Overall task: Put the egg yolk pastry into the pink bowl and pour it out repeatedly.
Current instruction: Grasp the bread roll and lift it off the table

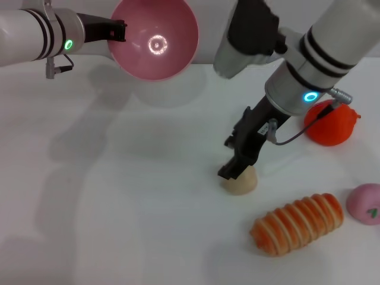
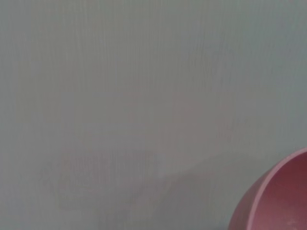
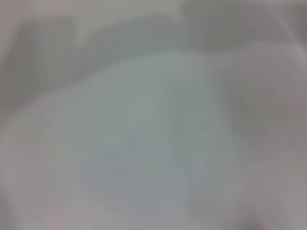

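- Left gripper [image 1: 120, 31]: holds the round, deep, glossy pink plastic bowl [image 1: 155, 39] by its rim, lifted at the far side of the white table [image 1: 119, 196] and tipped so its empty interior faces the head camera; the fingers are pinched on the rim.
- Right gripper [image 1: 233, 169]: lowered onto the small, pale beige matte egg yolk pastry [image 1: 241, 180], which rests on the table near the middle; its fingers are partly spread.
- Risk 1: the ball looks smooth and round; an off-centre pinch could squeeze it out sideways and send it rolling toward the long orange-and-cream striped bread roll [image 1: 297, 223].
- Risk 2: the bowl is well apart from the pastry and steeply tilted; unless levelled, a dropped pastry would likely roll straight out.
- Risk 3: a rim-only grip may let the bowl slip or swing.
- Bystanders: a red-orange rounded toy [image 1: 330, 123] and a pink bun with a green mark [image 1: 366, 203] lie on the right.
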You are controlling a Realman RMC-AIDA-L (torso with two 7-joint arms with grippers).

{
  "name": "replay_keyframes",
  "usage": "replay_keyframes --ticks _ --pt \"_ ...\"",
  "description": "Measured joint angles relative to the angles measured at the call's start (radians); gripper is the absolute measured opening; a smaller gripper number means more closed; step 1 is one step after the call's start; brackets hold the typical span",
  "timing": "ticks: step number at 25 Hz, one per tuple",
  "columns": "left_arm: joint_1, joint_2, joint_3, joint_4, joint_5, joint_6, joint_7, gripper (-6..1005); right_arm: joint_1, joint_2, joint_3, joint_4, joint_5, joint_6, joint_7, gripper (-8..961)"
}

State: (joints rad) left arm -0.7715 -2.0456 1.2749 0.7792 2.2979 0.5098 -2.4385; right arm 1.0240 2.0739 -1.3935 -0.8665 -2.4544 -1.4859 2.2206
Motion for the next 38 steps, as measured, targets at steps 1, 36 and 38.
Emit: replay_keyframes --ticks 1,36,38 --pt "0.0 0.0 0.0 0.0 0.0 0.0 0.0 120 0.001 0.0 -0.013 0.004 -0.01 0.008 0.012 631" --pt "-0.005 -0.007 0.001 0.026 -0.006 0.068 0.026 123 0.01 0.014 -0.228 0.167 -0.055 0.215 0.065 523" --pt "-0.002 -0.007 0.001 0.026 -0.006 0.068 0.026 123 0.011 0.014 -0.229 0.167 -0.055 0.216 0.064 472"
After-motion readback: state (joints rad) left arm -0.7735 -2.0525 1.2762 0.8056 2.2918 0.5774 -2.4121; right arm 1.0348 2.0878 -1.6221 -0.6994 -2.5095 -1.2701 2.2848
